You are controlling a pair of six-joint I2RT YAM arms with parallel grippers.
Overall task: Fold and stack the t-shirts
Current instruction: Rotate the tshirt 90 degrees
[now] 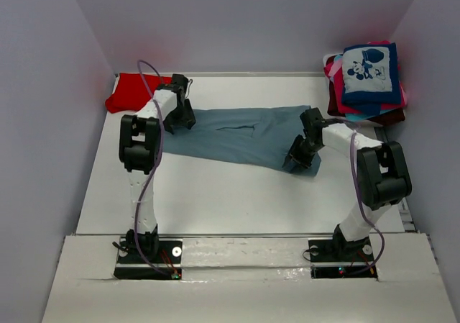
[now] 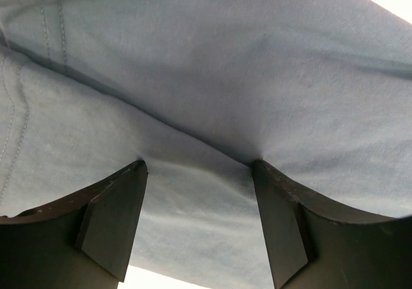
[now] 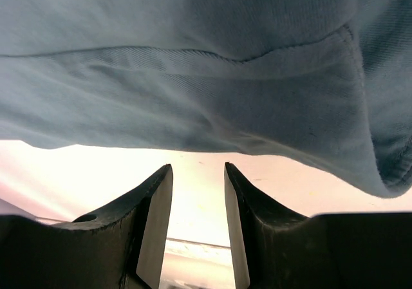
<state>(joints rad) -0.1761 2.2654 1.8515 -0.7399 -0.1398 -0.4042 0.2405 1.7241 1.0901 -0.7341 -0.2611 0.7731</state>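
1. A dusty grey-blue t-shirt (image 1: 244, 136) lies spread across the middle of the white worktop (image 1: 237, 201). It runs from back left to nearer right, with soft creases near its centre.
2. The left gripper (image 1: 180, 116) is down on the shirt's left end. In the left wrist view its jaws stand wide apart. Both tips press into the fabric, which lies across the gap, and nothing is pinched between them.
3. In that same view a double row of stitching (image 2: 51, 25) runs down the cloth at upper left. A fold line slants across the fabric toward the right-hand tip.
4. The right gripper (image 1: 300, 156) sits at the shirt's right end, by its near corner. In the right wrist view its jaws are parted by a narrow gap with nothing in it, and bare worktop shows through.
5. The shirt's hem (image 3: 225, 54) hangs just beyond those tips, and its corner curls down at the right.
6. A red t-shirt (image 1: 133, 93) lies folded in the back left corner. Whether it touches the grey-blue one cannot be told.
7. A stack (image 1: 374, 107) of folded shirts stands in the back right corner, with pink, maroon and blue layers showing at its edges.
8. A navy t-shirt (image 1: 370, 70) tops the stack and carries a cartoon-mouse print on a pale panel. Any lettering on it is too small to read.
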